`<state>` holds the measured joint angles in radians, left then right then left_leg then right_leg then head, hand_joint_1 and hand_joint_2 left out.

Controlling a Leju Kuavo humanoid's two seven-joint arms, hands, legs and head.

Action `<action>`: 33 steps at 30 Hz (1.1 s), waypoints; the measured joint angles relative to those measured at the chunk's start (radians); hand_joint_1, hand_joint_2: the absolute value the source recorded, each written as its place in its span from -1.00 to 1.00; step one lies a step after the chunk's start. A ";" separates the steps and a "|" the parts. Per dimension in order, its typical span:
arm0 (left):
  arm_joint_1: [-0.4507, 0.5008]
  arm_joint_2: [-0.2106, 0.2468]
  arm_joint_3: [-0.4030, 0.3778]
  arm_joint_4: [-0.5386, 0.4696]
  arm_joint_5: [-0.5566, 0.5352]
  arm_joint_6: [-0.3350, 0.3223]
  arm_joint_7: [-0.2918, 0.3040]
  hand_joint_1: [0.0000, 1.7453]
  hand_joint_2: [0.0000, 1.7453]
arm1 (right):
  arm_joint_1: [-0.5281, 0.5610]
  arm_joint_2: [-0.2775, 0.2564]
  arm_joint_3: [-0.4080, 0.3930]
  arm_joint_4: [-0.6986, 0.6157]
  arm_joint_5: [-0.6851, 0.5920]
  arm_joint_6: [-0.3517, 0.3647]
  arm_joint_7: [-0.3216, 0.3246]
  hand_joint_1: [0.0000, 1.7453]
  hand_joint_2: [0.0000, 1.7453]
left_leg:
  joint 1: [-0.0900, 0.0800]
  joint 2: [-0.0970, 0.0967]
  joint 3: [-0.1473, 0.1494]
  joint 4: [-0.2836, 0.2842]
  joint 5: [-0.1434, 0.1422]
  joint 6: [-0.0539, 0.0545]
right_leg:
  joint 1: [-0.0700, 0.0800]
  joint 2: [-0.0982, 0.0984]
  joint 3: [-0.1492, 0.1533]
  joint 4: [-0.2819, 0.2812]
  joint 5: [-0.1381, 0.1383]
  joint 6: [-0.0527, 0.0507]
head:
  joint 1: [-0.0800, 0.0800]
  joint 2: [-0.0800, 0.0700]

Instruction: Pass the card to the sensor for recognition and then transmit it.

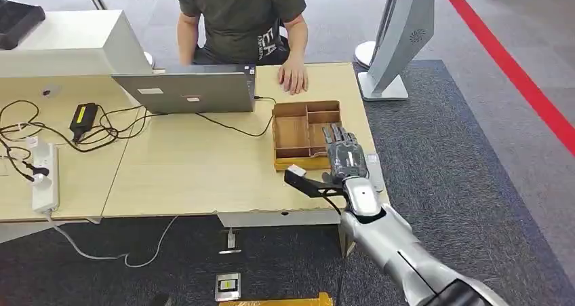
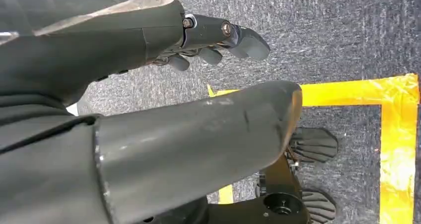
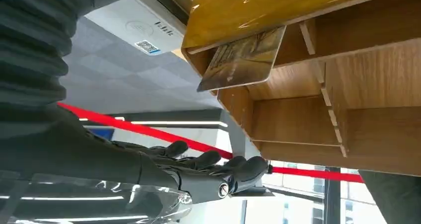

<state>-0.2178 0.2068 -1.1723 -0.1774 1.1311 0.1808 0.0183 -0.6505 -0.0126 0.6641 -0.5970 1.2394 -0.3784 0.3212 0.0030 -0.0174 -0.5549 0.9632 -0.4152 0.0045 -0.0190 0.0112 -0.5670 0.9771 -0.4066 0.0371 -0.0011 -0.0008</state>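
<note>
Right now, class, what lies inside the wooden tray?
A card leans in one compartment of the wooden tray; the right hand hovers over the tray and covers part of it.

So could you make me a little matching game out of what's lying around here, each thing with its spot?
Things:
1. laptop
2. power strip
3. card
4. red stripe

Spots:
A. stretched above the floor
B. leaning inside the wooden box
C. white, near the table edge on the left
D. open in front of the seated person

Pairs: 1-D, 2-C, 3-B, 4-A
</note>
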 joint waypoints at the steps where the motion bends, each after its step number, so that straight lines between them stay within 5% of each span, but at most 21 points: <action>1: -0.001 0.000 -0.002 0.000 0.000 -0.001 0.000 -1.00 -1.00 | 0.000 0.000 0.000 0.001 -0.001 0.000 0.000 -1.00 1.00 | 0.000 0.000 0.000 0.000 0.000 0.000 | 0.000 0.000 0.000 0.000 0.000 0.000 | 0.000 0.000; 33: 0.003 0.000 -0.014 0.000 0.012 -0.003 0.011 -1.00 -1.00 | 0.015 -0.001 0.001 0.027 0.017 0.031 0.016 -1.00 1.00 | 0.000 0.000 0.000 0.000 0.000 0.000 | 0.000 0.000 0.000 0.000 0.000 0.000 | 0.000 0.000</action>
<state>-0.2147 0.2068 -1.1860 -0.1774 1.1429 0.1782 0.0290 -0.6350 -0.0137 0.6653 -0.5703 1.2566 -0.3475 0.3368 0.0030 -0.0174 -0.5552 0.9632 -0.4152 0.0046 -0.0190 0.0112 -0.5670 0.9771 -0.4066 0.0371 -0.0008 -0.0008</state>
